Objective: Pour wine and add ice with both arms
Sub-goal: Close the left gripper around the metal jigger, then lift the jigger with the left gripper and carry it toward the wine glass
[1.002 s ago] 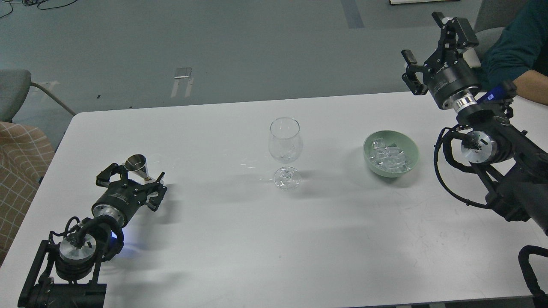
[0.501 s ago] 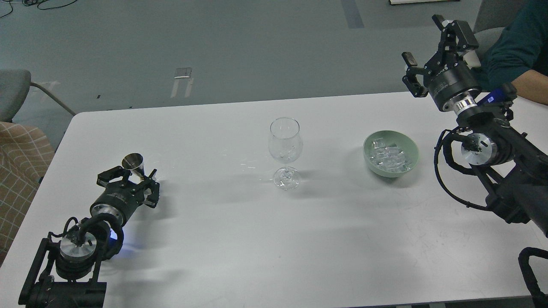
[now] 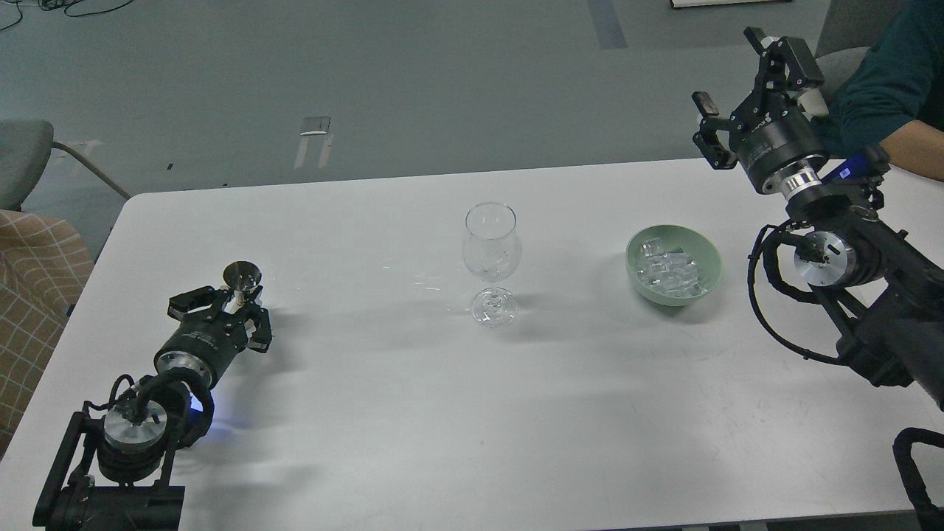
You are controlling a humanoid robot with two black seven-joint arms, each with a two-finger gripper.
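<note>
An empty clear stemmed wine glass (image 3: 492, 251) stands upright at the table's middle. To its right a pale green bowl (image 3: 636, 251) holds a heap of clear ice cubes (image 3: 667, 271). My left gripper (image 3: 225, 304) lies low over the table at the left, shut on the lower part of a small steel jigger cup (image 3: 242, 275) that stands about upright. My right gripper (image 3: 745, 77) is open wide and empty, raised above the table's far right edge, behind and to the right of the bowl.
The white table (image 3: 472, 413) spans the view. A person's teal-sleeved arm (image 3: 889, 88) rests at the far right corner, close behind my right gripper. A grey chair (image 3: 22, 158) and checked fabric (image 3: 33, 295) stand off the left edge.
My left gripper's fingers have closed in on the steel jigger and it has drawn back slightly; the jigger now stands straighter. My right gripper has shifted slightly and stays open.
</note>
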